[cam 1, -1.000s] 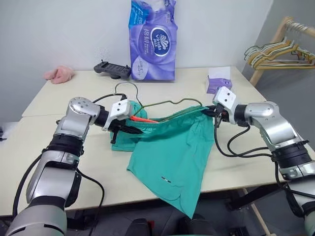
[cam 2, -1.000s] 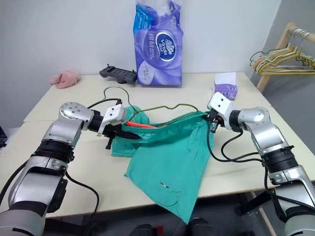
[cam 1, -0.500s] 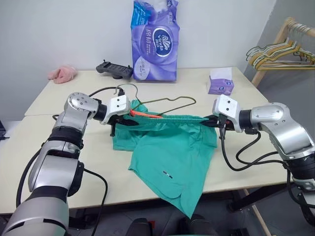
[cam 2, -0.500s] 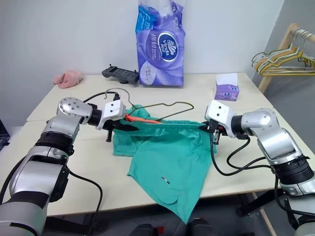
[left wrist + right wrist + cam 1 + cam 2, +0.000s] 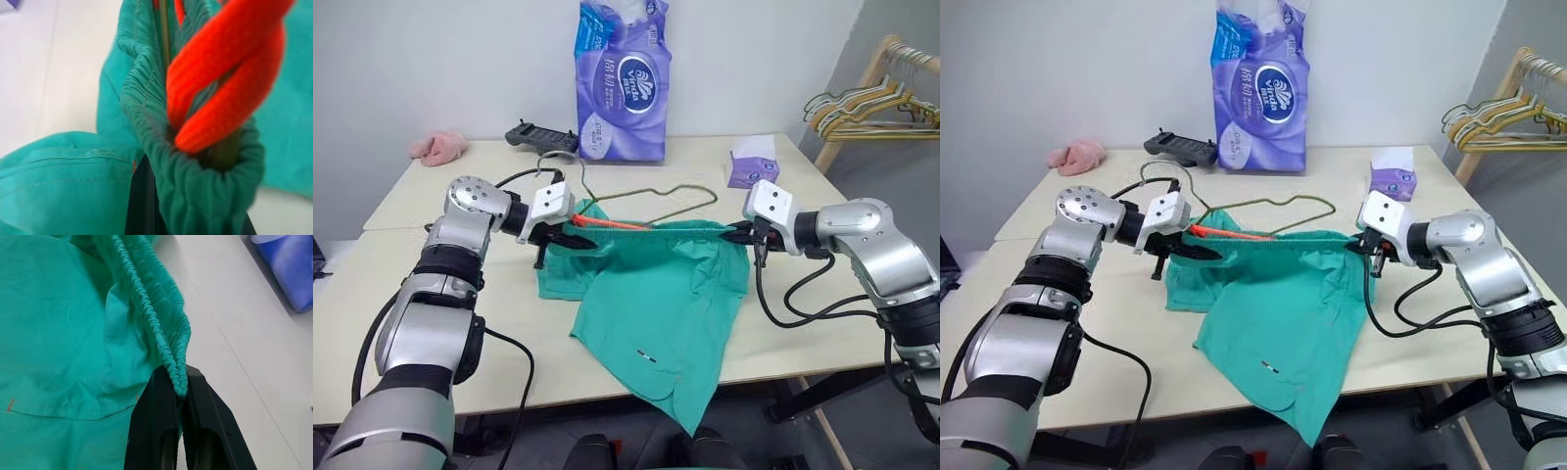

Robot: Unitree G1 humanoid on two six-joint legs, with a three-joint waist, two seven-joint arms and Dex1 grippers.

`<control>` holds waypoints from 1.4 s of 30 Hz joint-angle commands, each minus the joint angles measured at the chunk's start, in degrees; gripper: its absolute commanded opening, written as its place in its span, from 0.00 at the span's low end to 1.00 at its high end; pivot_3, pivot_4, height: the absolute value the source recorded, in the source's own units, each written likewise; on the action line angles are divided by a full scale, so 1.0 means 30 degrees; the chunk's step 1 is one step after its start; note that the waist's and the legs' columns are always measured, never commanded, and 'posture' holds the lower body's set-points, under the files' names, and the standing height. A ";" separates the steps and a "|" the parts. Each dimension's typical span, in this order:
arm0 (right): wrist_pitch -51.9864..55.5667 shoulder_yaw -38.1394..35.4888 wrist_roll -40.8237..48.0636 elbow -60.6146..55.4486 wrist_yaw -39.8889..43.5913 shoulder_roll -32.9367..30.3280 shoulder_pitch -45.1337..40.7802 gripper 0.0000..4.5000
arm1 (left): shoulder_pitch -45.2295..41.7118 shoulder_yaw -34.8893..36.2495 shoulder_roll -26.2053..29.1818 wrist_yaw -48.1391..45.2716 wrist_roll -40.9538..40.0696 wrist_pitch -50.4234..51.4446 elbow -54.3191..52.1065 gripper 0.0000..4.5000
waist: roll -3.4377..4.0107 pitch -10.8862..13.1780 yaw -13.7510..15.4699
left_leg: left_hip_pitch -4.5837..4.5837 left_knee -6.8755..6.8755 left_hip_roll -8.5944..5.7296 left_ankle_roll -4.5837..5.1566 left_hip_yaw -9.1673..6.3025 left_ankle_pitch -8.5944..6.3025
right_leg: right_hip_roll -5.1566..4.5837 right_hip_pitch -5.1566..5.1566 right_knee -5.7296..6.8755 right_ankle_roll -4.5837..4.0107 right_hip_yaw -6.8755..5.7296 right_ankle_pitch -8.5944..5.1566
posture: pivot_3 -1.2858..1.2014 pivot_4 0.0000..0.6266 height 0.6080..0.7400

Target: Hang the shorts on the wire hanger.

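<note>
The teal-green shorts [image 5: 656, 294] hang by their gathered waistband, stretched level between my two grippers above the table, and one leg droops past the front edge. My left gripper [image 5: 570, 238] is shut on the waistband's left end beside the orange drawstring [image 5: 607, 223]. My right gripper [image 5: 739, 233] is shut on the right end, and the right wrist view shows the waistband [image 5: 151, 308] pinched between the black fingers [image 5: 156, 431]. The thin olive wire hanger [image 5: 651, 192] sits just behind the waistband with its hook [image 5: 558, 162] near my left gripper. Its wire [image 5: 165, 29] runs inside the waistband fold.
A purple tissue pack [image 5: 619, 83] and a black controller [image 5: 540, 137] stand at the back of the table [image 5: 431, 294]. A pink fluffy cloth [image 5: 435, 147] lies back left and a small purple box [image 5: 750, 162] back right. A wooden rack with several hangers [image 5: 867, 103] stands beyond the right edge.
The waistband, slanted and slack a second ago, now runs straight and level between the grippers. The hanger's hook stands a little higher. The camera view has shifted slightly.
</note>
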 commanded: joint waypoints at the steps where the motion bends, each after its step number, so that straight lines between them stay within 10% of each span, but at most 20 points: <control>1: -0.0192 -0.0975 -0.0311 -0.0046 0.0211 -0.0683 -0.0796 0.01 | -0.0286 -0.0615 0.1032 0.1033 0.1466 -0.1334 0.0657 0.00 | 0.0001 -0.0001 0.0001 | 0.0001 0.0000 0.0002 0.0000 0.0000 0.0000 | -0.0001 0.0001 0.0001 0.0000 0.0001 0.0000 | 0.53 0.02 1.00; 12: 0.1477 -0.0694 0.0202 -0.2770 0.1236 -0.0611 -0.1164 0.01 | -0.1369 -0.2617 0.0694 0.5289 0.4853 -0.4799 0.3191 0.00 | 0.0002 0.0000 -0.0002 | -0.0001 0.0000 0.0015 0.0002 -0.0003 -0.0001 | -0.0005 -0.0001 -0.0001 0.0000 -0.0006 0.0000 | 0.52 0.03 1.00; 26: 0.1528 0.2939 -0.2675 -0.0353 -0.1145 0.4446 -0.3999 0.01 | -0.3790 -0.2046 -0.2092 0.7316 0.4654 -0.4965 0.3845 0.00 | 0.0005 -0.0010 -0.0133 | -0.0006 0.0000 0.0008 0.0000 0.0017 0.0000 | -0.0013 -0.0007 0.0007 -0.0001 -0.0014 0.0001 | 0.52 0.02 1.00; 42: 0.0184 0.3693 -0.4928 -0.0461 0.1090 0.2314 -0.3130 0.01 | -0.3988 -0.2083 -0.1777 0.8238 0.5072 -0.5053 0.4234 0.00 | 0.0007 -0.0007 -0.0178 | -0.0005 -0.0005 0.0006 0.0002 0.0008 -0.0001 | -0.0006 -0.0014 0.0007 -0.0002 -0.0014 0.0002 | 0.52 0.04 1.00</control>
